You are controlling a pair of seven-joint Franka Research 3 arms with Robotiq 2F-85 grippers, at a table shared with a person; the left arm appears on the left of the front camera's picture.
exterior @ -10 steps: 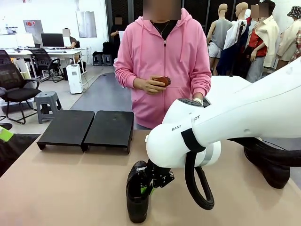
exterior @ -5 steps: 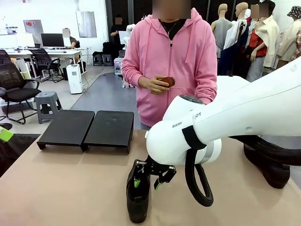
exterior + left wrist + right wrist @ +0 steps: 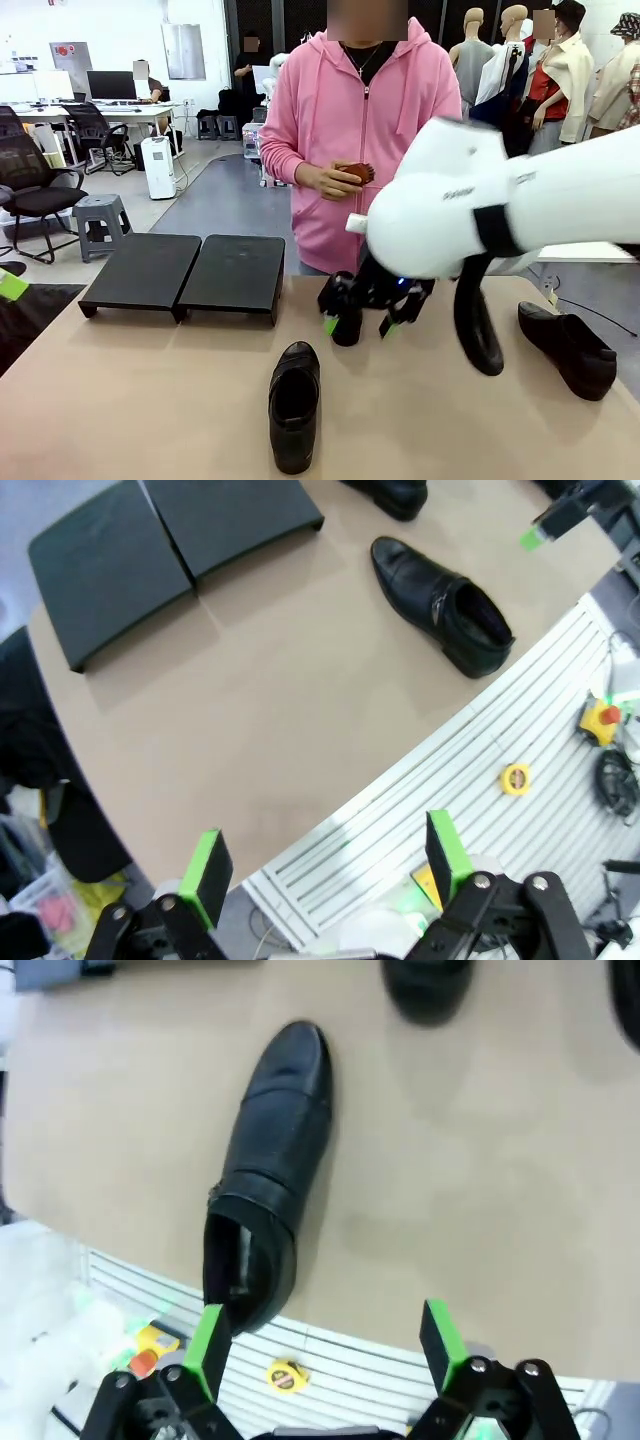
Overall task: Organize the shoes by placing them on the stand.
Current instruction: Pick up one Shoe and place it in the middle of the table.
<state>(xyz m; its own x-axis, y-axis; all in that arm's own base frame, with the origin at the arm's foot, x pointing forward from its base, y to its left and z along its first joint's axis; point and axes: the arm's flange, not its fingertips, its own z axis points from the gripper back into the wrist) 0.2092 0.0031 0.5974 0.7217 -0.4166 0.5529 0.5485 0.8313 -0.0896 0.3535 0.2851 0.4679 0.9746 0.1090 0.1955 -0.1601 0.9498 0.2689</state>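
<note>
**Shoe-sorting task, stand unoccupied.** The stand (image 3: 232, 270), two flat matte-black platforms set side by side, is sitting at the far left of the worktop (image 3: 130, 400) and is carrying nothing, so no shoe is yet counting as placed. The right gripper (image 3: 358, 325) is hovering above the worktop just beyond the nearest shoe (image 3: 294, 405), with its jaws standing wide apart and grasping nothing. In the right wrist view its green pads (image 3: 212, 1338) are framing bare worktop, with that shoe's heel near one pad rather than between the two. The left gripper (image 3: 328, 860) is likewise released and empty. It is hanging over the robot's edge of the worktop, probably keeping out of the other arm's reach. The nearest shoe is resting upright on its sole, toe pointing towards the person's side and well apart from the stand. It is showing black glossy leather, a slip-on cut, a rounded toe, a low heel and an open collar whose rim is likely offering a grasp. A second shoe (image 3: 568, 348) is lying at the far right, and a third shoe (image 3: 395, 492) is resting farther across, near the stand. The person's hand (image 3: 325, 180) is holding a small brown object (image 3: 352, 172) at chest height, clear of the worktop.
</note>
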